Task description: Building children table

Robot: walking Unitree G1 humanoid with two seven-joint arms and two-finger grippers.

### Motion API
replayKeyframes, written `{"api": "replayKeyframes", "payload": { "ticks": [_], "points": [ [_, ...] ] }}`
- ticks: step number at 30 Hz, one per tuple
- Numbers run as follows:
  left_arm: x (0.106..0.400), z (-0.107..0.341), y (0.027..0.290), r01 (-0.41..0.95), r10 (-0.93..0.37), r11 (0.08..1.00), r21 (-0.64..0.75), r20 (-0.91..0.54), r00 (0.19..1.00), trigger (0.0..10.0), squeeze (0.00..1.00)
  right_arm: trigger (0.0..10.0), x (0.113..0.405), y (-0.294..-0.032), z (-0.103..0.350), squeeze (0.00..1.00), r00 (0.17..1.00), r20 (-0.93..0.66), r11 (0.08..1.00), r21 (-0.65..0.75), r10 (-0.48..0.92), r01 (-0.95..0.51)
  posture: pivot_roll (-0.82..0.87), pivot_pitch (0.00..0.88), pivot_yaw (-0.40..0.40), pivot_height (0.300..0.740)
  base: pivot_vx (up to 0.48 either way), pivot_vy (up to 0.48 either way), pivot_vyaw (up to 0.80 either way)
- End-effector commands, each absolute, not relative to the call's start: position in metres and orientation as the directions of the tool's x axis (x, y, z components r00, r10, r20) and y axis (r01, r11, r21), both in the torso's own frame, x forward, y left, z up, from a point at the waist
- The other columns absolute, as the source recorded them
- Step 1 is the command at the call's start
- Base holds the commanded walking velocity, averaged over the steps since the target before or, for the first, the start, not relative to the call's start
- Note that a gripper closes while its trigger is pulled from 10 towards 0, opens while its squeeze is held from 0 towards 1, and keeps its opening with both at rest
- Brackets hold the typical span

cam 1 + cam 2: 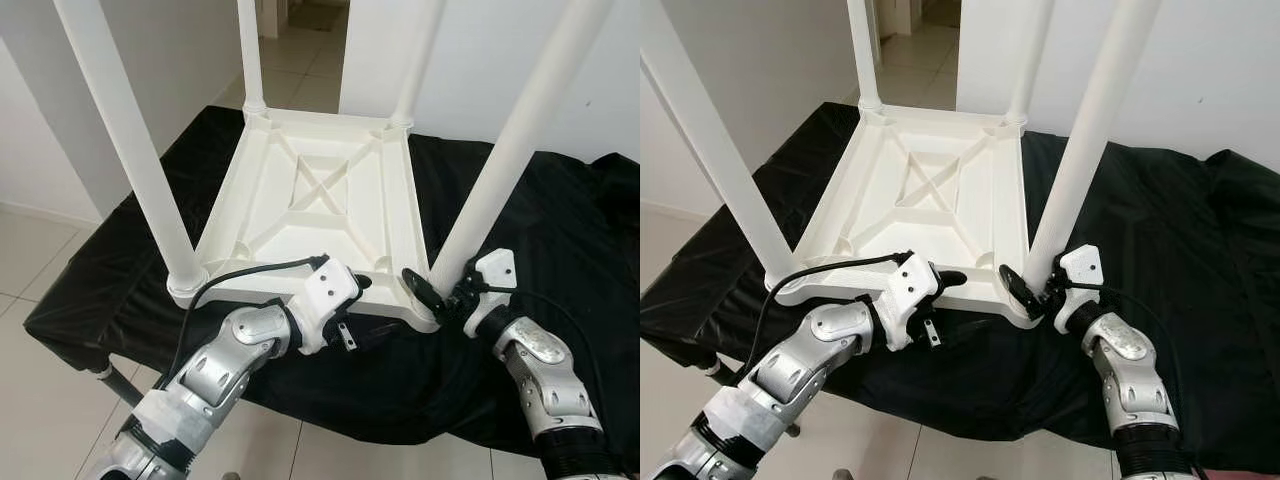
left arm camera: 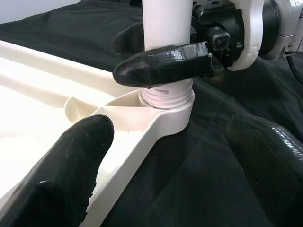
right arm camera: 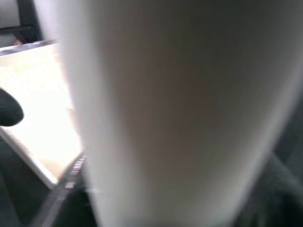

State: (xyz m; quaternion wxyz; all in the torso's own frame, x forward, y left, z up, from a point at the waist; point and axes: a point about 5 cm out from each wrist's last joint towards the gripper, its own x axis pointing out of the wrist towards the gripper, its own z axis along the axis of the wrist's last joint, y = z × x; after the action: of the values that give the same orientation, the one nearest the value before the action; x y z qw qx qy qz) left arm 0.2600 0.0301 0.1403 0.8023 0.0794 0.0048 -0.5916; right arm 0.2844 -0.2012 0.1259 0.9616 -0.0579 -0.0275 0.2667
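Tabletop, white plastic, lies upside down on the black cloth so that its corner sockets face up for the legs; four legs stand in the corners. The right gripper clamps the base of the near right leg, jaws pinching it just above the socket, evidently to turn it home; thread is exposed at the socket. The left gripper rests at the near edge of the tabletop, jaws spread, one finger over the rim, likely steadying the work. Leg tops are cut off by the frame. The right wrist view is blurred, so seating depth cannot be confirmed.
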Motion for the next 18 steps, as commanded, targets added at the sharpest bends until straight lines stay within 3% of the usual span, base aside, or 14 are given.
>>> {"api": "replayKeyframes", "payload": {
  "ticks": [1,10,11,12,13,18],
  "points": [
    [0.258,0.141,0.028,0.968,-0.966,0.209,0.141,-0.124,0.227,10.0,0.00,0.0,0.284,-0.203,0.118,0.00,0.856,-0.012,0.849,-0.118,0.517,-0.515,-0.09,0.000,-0.021,0.740,0.000,0.000,0.00],
    [0.257,0.141,0.028,0.968,-0.966,0.208,0.143,-0.124,0.226,10.0,0.00,0.0,0.275,-0.203,0.107,0.00,0.849,-0.039,0.846,-0.081,0.526,-0.528,-0.09,0.000,-0.022,0.740,0.000,0.000,0.00],
    [0.256,0.141,0.028,0.968,-0.967,0.207,0.144,-0.124,0.225,10.0,0.00,4.5,0.272,-0.203,0.103,0.00,0.855,-0.038,0.853,-0.067,0.517,-0.518,-0.08,0.000,-0.024,0.740,0.000,0.000,0.00],
    [0.256,0.141,0.028,0.968,-0.967,0.207,0.144,-0.124,0.225,10.0,0.00,4.5,0.272,-0.203,0.103,0.00,0.855,-0.038,0.853,-0.067,0.517,-0.518,-0.08,0.000,-0.024,0.740,0.000,0.000,0.00],
    [0.256,0.141,0.028,0.968,-0.967,0.206,0.144,-0.122,0.224,10.0,0.00,10.0,0.268,-0.203,0.100,0.00,0.864,-0.039,0.862,-0.051,0.503,-0.504,-0.09,0.000,-0.024,0.740,0.000,0.000,0.00],
    [0.257,0.141,0.028,0.969,-0.969,0.203,0.141,-0.116,0.220,10.0,0.00,10.0,0.261,-0.201,0.097,0.00,0.935,0.016,0.935,-0.013,0.355,-0.355,-0.10,0.000,-0.020,0.740,0.000,0.000,0.00]
  ]
}}
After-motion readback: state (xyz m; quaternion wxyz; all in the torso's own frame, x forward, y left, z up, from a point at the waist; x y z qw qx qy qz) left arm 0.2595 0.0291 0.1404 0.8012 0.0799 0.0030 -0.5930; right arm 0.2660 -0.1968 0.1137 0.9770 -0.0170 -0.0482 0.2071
